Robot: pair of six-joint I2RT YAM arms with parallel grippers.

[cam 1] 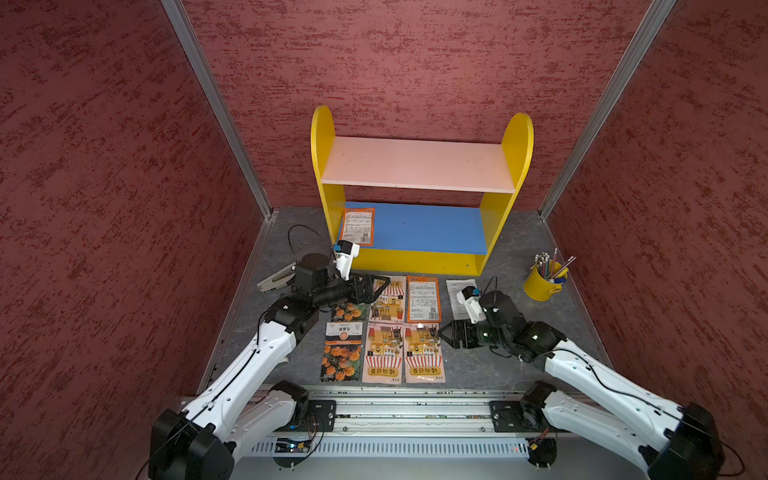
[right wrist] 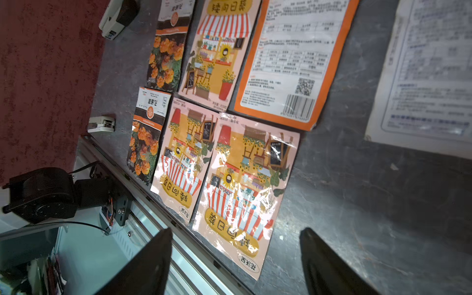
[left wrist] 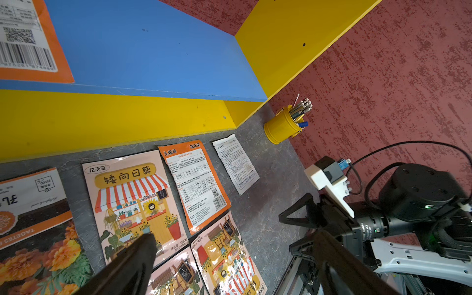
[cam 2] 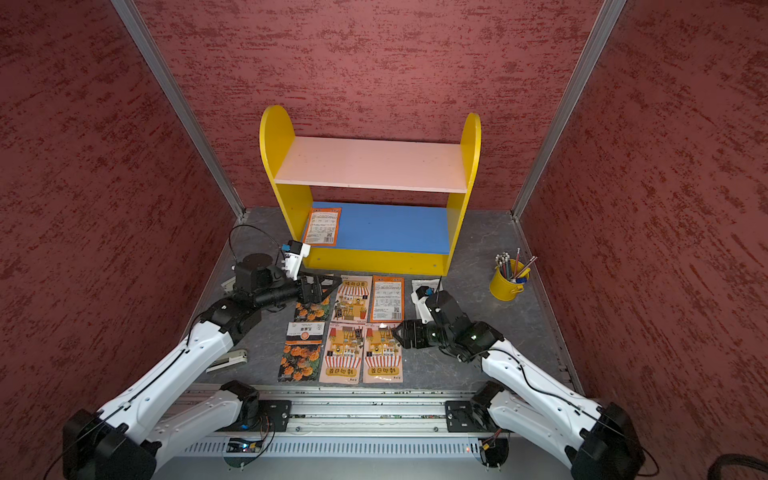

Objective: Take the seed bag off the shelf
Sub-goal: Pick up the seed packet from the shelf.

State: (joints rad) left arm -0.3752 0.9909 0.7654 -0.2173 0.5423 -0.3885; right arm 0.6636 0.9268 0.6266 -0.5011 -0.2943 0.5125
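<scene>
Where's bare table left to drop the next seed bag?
Bare: the table right of the front sunflower bags, beside the right claw; also between the shelf and the pencil cup. Crowded: seed bags edge to edge in front of the shelf.

Right gripper [right wrist: 236, 233] gapes, empty. A sunflower bag [right wrist: 245, 184] lies flat at its twelve o'clock, an orange-edged bag [right wrist: 293, 56] at one.

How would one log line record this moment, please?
left gripper open; right gripper open; orange-edged seed bag on blue lower shelf board
</scene>
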